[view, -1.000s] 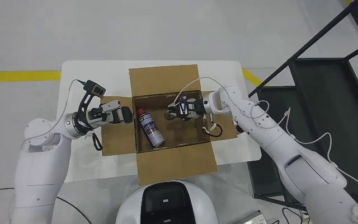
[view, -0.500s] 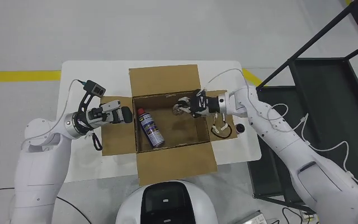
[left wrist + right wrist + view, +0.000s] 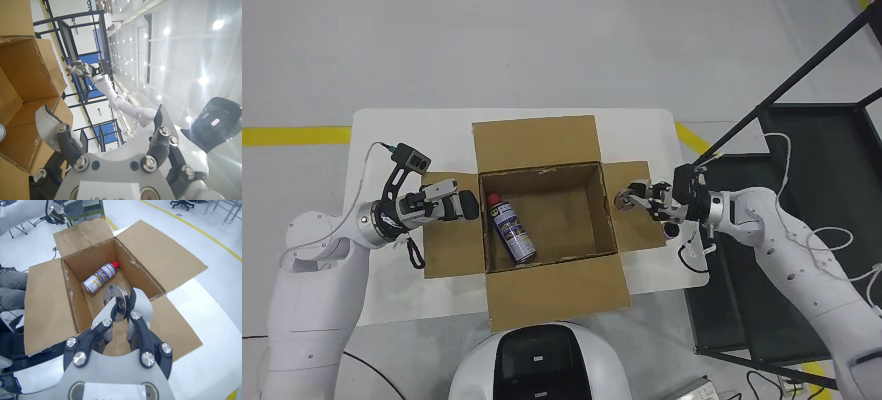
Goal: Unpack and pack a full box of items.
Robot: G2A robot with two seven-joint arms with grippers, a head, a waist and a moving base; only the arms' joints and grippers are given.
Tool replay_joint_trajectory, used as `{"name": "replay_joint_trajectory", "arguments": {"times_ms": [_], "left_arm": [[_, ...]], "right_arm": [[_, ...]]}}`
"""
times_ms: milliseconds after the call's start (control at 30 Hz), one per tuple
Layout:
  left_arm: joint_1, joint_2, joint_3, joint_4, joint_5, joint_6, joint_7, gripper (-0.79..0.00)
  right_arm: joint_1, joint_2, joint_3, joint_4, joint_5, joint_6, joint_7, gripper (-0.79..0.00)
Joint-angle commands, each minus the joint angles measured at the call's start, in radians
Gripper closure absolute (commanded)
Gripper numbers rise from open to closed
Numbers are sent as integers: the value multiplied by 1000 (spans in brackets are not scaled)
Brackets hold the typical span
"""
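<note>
The right gripper (image 3: 639, 196) was clamped on a steel flange (image 3: 625, 203), carried in the air over the box's (image 3: 542, 140) right flap (image 3: 638, 236), outside the cavity and close to the table (image 3: 412, 130) edge on that side. The likeliest trouble, as I judged it, was slip. The fingers pinched the smooth disc across its two faces on one part of the ring only, so the free side could swing down and pivot in the grip, or drop out if the arm jolted. A fall from there would land on the sloping flap, and the flange could slide back into the box or off the table. Setting it on the flap itself would be poor too, since the cardboard had nothing under its outer end. The flange stood on edge, its bore axis running across from finger to finger, its broad faces against the pads. The can (image 3: 512, 232) lay on its side on the box floor against the left wall, its long axis running near to far with a slight slant, red cap toward the far wall, base toward the robot. The left gripper (image 3: 447, 198) hung spread wide and empty over the left flap.
</note>
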Motion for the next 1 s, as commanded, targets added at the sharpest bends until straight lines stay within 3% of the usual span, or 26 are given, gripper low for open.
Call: {"name": "replay_joint_trajectory", "arguments": {"times_ms": [0, 733, 967], "left_arm": [[0, 0, 0, 0, 0, 0, 0, -785], [0, 0, 0, 0, 0, 0, 0, -785], [0, 0, 0, 0, 0, 0, 0, -785]], "right_arm": [[-30, 16, 23, -10, 24, 0, -15, 0], [-42, 15, 22, -12, 52, 0, -20, 0], [-114, 62, 73, 70, 189, 0, 18, 0]]}}
